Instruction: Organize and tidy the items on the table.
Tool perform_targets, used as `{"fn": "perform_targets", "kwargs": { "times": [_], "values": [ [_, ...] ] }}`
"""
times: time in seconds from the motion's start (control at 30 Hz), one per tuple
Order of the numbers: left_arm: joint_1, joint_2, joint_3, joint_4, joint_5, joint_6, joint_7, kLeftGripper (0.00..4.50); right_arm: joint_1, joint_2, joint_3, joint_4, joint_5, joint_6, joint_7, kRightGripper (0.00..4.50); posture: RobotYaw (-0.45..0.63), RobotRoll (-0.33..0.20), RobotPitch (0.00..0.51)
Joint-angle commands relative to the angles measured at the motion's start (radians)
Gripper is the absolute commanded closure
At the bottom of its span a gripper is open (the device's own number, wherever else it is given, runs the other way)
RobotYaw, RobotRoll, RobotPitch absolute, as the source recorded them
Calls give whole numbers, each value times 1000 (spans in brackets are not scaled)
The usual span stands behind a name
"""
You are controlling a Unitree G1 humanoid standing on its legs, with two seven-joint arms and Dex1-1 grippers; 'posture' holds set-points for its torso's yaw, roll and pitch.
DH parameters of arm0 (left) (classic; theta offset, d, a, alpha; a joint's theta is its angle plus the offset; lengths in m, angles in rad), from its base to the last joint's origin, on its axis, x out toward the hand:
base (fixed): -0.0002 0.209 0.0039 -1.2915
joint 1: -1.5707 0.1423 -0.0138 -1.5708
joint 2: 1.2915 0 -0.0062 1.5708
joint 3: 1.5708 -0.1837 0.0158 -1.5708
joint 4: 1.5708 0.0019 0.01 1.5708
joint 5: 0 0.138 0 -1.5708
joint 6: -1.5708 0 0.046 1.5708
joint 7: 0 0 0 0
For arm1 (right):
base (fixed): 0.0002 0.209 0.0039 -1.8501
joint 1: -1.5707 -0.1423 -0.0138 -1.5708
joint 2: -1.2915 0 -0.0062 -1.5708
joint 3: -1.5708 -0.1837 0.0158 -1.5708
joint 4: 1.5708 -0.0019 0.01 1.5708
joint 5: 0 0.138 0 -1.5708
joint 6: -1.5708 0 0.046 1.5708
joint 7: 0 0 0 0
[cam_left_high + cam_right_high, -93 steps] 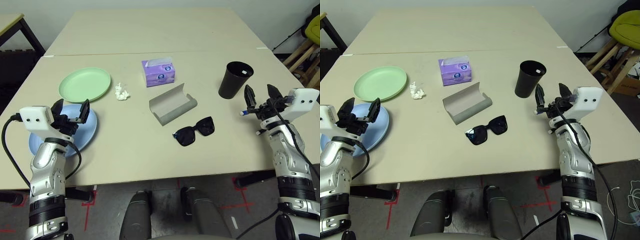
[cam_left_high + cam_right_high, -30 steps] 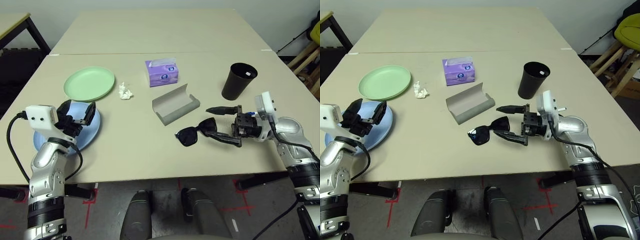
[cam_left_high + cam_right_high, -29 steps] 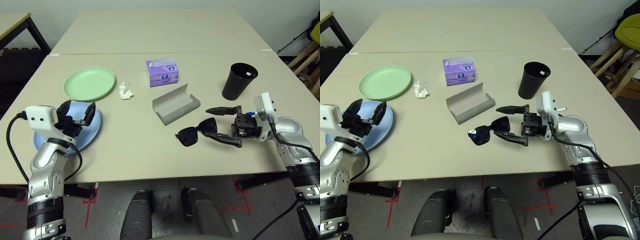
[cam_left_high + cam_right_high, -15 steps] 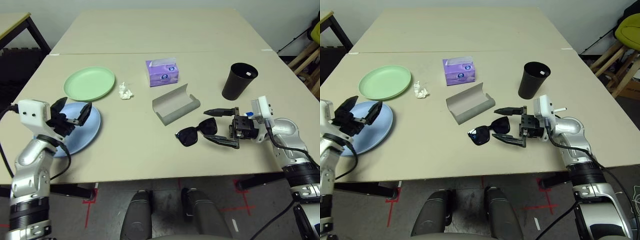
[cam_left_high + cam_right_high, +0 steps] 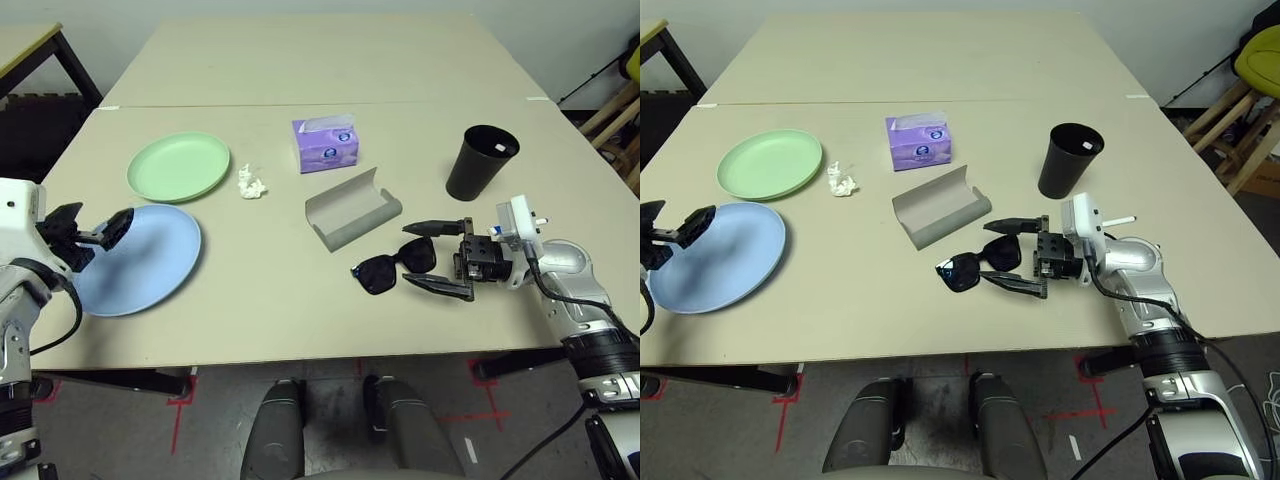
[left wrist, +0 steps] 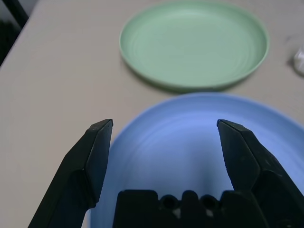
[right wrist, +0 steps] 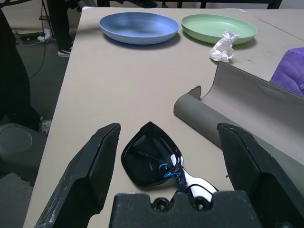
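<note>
Black sunglasses just before the glasses case, framed by wide-spread right gripper; closing needed next.

Lying mid-counter: sunglasses between spread fingers of right pincer, beside open grey case. Hovering open at left edge over blue plate: left pincer.

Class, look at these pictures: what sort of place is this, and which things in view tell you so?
Probably a robotics lab or workroom: red tape marks on the grey floor, two plain beige tables pushed together, and wooden stools at the side.
</note>
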Motion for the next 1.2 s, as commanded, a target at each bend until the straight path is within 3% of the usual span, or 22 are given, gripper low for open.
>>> {"fn": "perform_targets", "kwargs": {
  "times": [0.03,0.4,1.07,1.2],
  "values": [
    [-7,27,10,51,7,45,-13,33,11,-2,7,-21,2,2,3,0,175,0,145],
    [-44,81,-14,247,73,-9,-53,33,22,-13,-3,-30,6,1,4,0,163,0,144],
    [-21,70,1,350,69,1,-108,33,59,-14,-1,-76,5,-1,-20,0,156,0,146],
    [-14,72,-5,366,74,4,-117,941,64,-14,-1,-83,4,-3,-24,0,151,0,146]
  ]
}}
